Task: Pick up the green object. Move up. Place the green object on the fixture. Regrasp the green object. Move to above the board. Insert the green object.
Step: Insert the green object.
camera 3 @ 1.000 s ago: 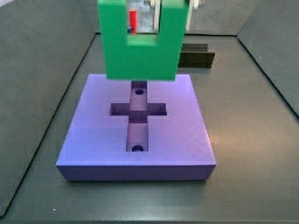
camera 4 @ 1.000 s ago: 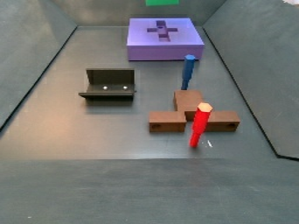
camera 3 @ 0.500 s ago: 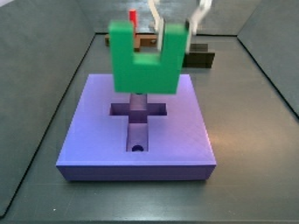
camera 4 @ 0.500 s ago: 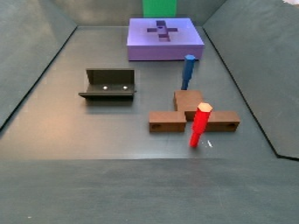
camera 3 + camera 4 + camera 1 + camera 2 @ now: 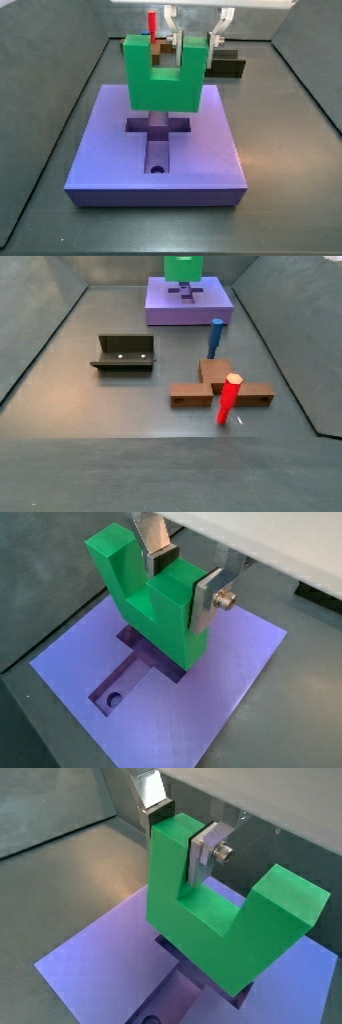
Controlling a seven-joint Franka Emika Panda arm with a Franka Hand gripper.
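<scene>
The green object (image 5: pixel 163 78) is a U-shaped block with its prongs up, hanging just above the cross-shaped recess of the purple board (image 5: pixel 207 165). My gripper (image 5: pixel 195 36) comes down from above and is shut on one prong. Both wrist views show the silver fingers (image 5: pixel 207 600) clamping that prong (image 5: pixel 171 878), with the gripper (image 5: pixel 183 580) over the board (image 5: pixel 227 702) and its recess under the block. In a side view the green object (image 5: pixel 183 266) sits at the far end over the board (image 5: pixel 214 312). The fixture (image 5: pixel 124 353) stands empty on the floor.
A brown T-shaped block, a red post (image 5: pixel 231 398) and a blue post (image 5: pixel 215 336) stand on the floor between the fixture and the side wall. The dark fixture (image 5: pixel 229 66) also shows behind the board. Walls enclose the grey floor.
The gripper has come down with the green object, which now hangs lower and closer to the board's recess. Nothing else has moved.
</scene>
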